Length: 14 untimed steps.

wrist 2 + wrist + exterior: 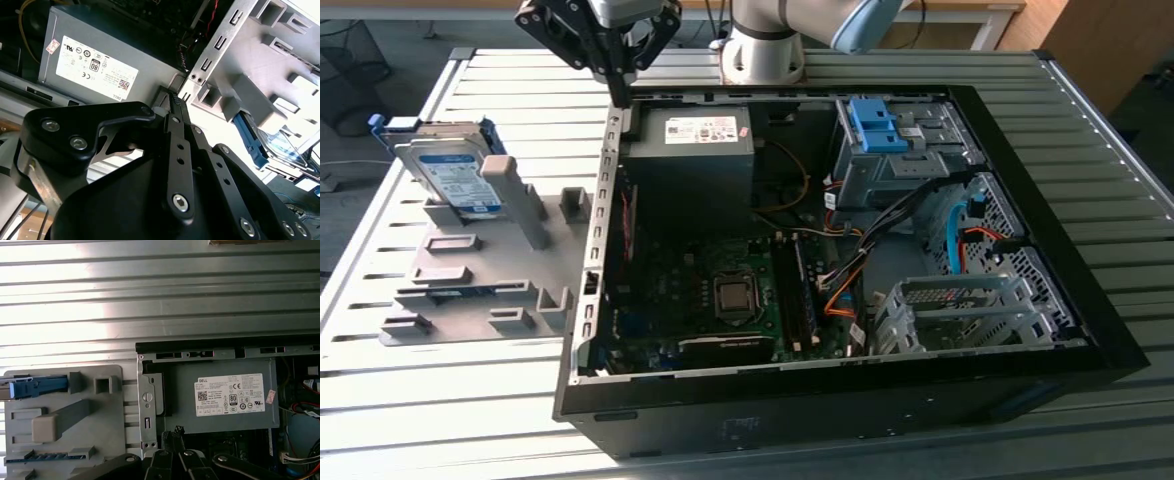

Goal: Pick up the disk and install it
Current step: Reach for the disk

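Silver disk (451, 178) with blue rails along its edges stands on edge in a slot of the grey holder (467, 290), at the end nearer the robot's base, on the exterior view's left. The label faces outward. It is propped upright, I judge, so that fingers can close on its flat faces from above. Nothing touches it.

The holder lies flat on the slatted metal table (427, 400), just beside the open computer case (1081, 230). That keeps the pick spot and the install spot near each other.

The gripper (623, 95) hangs above the case's back corner, over the seam between the holder and the case wall, well apart from the disk. Its fingers are drawn together to a single point with nothing between them — closed and empty. The second wrist view agrees: the dark fingers meet at their tips, with the corner of the case below them.

Inside the case:
- A dark grey power supply box (687, 165) with a white sticker sits just beside the gripper's corner.
- A bright blue bracket (874, 125) sits on a bay further toward the exterior view's right.
- A pale open-framed drive cage (961, 310) stands near the front, among orange and black cables.

My reading: the pick has not yet begun — the disk sits in its slot, not yet lifted.
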Each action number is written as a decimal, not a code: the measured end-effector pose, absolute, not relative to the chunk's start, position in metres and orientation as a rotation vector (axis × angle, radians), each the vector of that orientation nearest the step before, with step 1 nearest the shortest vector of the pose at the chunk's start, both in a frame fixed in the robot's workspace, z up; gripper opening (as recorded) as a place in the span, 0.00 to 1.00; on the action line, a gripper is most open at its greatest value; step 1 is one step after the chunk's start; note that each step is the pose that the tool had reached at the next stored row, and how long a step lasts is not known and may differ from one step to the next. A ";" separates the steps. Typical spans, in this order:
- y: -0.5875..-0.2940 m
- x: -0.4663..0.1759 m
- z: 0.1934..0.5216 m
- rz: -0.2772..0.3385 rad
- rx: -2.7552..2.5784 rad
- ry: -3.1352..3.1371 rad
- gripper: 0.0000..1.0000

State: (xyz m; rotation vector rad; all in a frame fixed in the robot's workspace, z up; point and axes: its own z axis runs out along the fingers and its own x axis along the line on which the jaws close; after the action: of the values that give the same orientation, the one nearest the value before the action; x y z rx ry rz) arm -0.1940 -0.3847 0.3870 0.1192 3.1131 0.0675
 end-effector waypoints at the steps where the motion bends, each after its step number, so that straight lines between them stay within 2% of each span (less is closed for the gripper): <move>1: -0.385 -0.194 0.387 0.068 0.119 3.113 0.11; 14: -0.385 -0.200 0.386 0.067 0.119 3.113 0.11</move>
State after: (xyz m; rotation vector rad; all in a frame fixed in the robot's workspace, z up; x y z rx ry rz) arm -0.1999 -0.3846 0.3863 0.1190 3.1131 0.0674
